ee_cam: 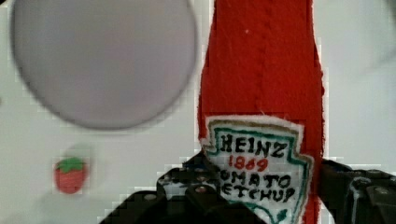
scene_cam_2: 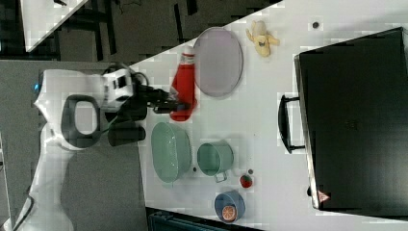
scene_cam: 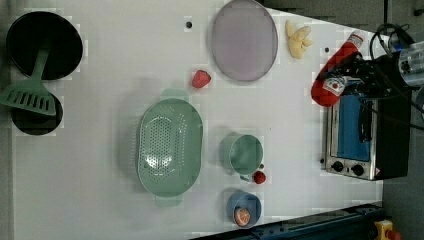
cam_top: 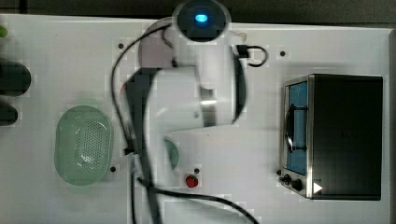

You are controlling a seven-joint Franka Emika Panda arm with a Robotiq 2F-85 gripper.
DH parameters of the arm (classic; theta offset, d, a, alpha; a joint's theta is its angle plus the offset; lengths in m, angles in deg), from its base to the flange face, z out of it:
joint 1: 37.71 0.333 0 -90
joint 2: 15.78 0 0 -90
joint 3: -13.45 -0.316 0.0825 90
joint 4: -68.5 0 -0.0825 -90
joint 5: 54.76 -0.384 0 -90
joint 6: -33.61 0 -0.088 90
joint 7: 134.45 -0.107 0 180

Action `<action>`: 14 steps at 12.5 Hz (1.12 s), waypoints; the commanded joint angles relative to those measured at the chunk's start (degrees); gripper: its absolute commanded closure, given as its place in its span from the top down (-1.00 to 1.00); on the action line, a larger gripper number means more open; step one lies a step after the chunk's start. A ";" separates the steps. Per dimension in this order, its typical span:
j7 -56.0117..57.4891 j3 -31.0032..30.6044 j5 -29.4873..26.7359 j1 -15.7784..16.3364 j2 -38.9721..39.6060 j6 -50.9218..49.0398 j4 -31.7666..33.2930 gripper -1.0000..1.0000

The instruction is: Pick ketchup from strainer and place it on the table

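The ketchup (scene_cam: 334, 75), a soft red bottle with a white cap and a white label, hangs above the table (scene_cam: 100, 100) with my gripper (scene_cam: 350, 76) shut on its lower, labelled part. The right view has the ketchup (scene_cam_2: 185, 89) beside the plate, with my gripper (scene_cam_2: 174, 103) reaching it from the arm. In the wrist view the ketchup (ee_cam: 261, 88) sits between my black fingers (ee_cam: 201, 191). The pale green strainer (scene_cam: 170, 147) (cam_top: 84, 144) lies empty on the table, well apart from the bottle.
A grey-lilac plate (scene_cam: 244, 39) and a strawberry (scene_cam: 201, 79) lie near the bottle. A teal cup (scene_cam: 245, 154), a blue bowl (scene_cam: 243, 209), a toaster oven (scene_cam: 357, 135), a banana (scene_cam: 297, 40) and a green spatula (scene_cam: 30, 95) on black pans stand around.
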 commanded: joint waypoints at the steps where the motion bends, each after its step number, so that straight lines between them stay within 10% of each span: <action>1: 8.33 0.43 0.16 1.15 -2.55 1.45 4.39 0.18; 10: 8.30 4.57 3.52 1.07 -0.64 25.60 26.06 0.24; 14: 7.95 4.98 7.34 0.98 1.21 28.01 27.31 1.00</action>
